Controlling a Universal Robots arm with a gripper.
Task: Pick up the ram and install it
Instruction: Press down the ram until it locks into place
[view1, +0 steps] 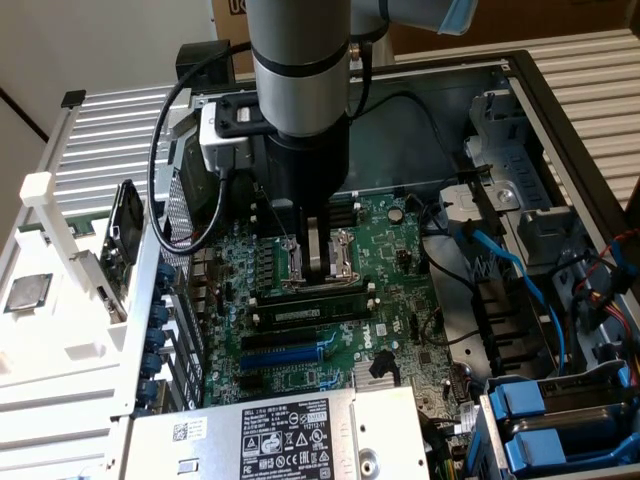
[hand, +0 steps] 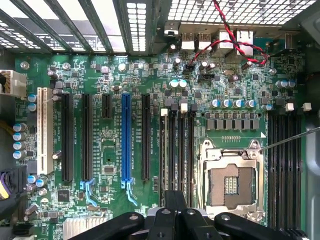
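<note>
The ram is a long thin stick with dark chips and a pale label. It stands on edge in a memory slot on the green motherboard, just in front of the processor socket. My gripper hangs straight down over the socket side of that slot, with its fingers pressed together and nothing between them. Its tip is close above the ram's top edge; I cannot tell whether they touch. In the wrist view the black memory slots run away from my gripper, beside the open socket.
The board lies inside an open computer case. A labelled power supply is in front, with blue cables and blue drive latches at the exterior view's right. A square silver processor rests on a white fixture at the exterior view's left.
</note>
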